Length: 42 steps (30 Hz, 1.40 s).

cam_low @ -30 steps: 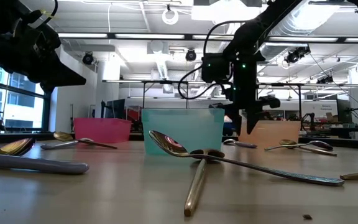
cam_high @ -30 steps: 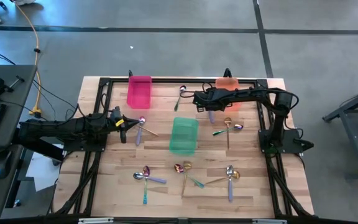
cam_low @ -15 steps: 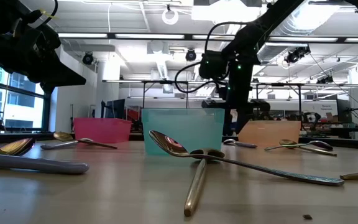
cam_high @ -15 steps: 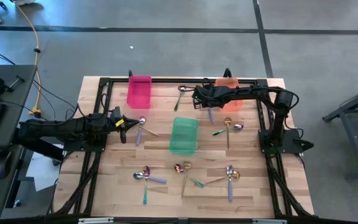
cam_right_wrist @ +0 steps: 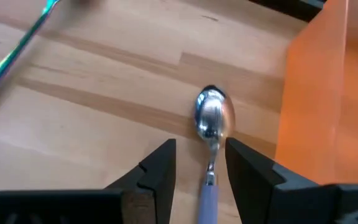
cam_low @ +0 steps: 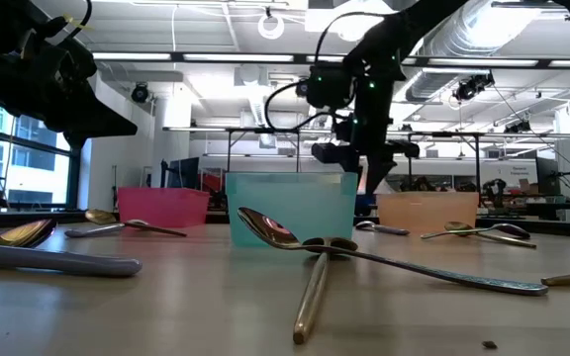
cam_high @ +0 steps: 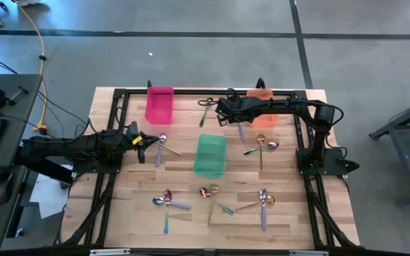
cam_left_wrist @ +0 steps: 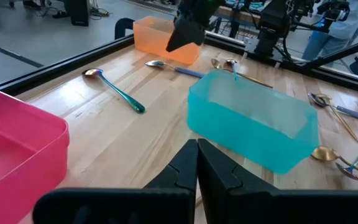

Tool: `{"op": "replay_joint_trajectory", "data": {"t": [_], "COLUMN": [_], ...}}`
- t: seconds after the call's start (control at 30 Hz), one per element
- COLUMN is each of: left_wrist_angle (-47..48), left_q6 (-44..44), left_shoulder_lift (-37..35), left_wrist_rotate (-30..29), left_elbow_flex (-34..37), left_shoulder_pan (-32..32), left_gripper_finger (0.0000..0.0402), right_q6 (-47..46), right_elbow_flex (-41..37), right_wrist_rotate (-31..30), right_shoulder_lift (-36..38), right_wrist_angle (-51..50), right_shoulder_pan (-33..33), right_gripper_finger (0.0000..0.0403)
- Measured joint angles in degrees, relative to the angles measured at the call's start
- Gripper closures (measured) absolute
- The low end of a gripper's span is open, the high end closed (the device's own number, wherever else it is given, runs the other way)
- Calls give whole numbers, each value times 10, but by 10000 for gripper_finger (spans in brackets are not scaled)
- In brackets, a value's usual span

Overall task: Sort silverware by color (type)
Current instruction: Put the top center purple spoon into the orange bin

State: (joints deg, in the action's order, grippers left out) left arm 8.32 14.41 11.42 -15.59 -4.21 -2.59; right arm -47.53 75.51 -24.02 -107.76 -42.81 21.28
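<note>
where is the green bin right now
In the high view the green bin sits near the table's middle, between the left gripper and the gold spoon, nearer than the pink bin.

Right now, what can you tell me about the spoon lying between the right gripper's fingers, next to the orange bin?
The spoon has a shiny silver bowl and a pale purple handle. It lies flat on the wooden table, close beside the orange bin, apparently not touching it. The right gripper is open with a finger on either side of the handle, not yet touching it.
</note>
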Motion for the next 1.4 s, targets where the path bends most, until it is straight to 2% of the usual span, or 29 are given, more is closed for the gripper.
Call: {"op": "replay_joint_trajectory", "data": {"t": [0.27, 0.5, 0.97, 1.1, 1.3, 1.4], "left_wrist_angle": [0, 0, 0, 0, 0, 0], "left_q6": [10, 15, 14, 13, 11, 9], "left_shoulder_lift": [0, 0, 0, 0, 0, 0], "left_wrist_rotate": [0, 0, 0, 0, 0, 0], "left_elbow_flex": [0, 0, 0, 0, 0, 0], "left_shoulder_pan": [0, 0, 0, 0, 0, 0], "left_gripper_finger": [401, 401, 402, 401, 401, 402], "right_q6": [-15, -30, -15, 0, 34, 55], "right_elbow_flex": [17, 17, 18, 18, 18, 18], "right_wrist_rotate": [31, 13, 24, 35, 53, 78], "right_shoulder_lift": [-49, -64, -101, -103, -104, -104], "right_wrist_angle": [-23, -33, -9, 13, 32, 53], "right_shoulder_pan": [6, 12, 26, 26, 24, 25], "right_gripper_finger": [281, 281, 285, 314, 386, 398]}}
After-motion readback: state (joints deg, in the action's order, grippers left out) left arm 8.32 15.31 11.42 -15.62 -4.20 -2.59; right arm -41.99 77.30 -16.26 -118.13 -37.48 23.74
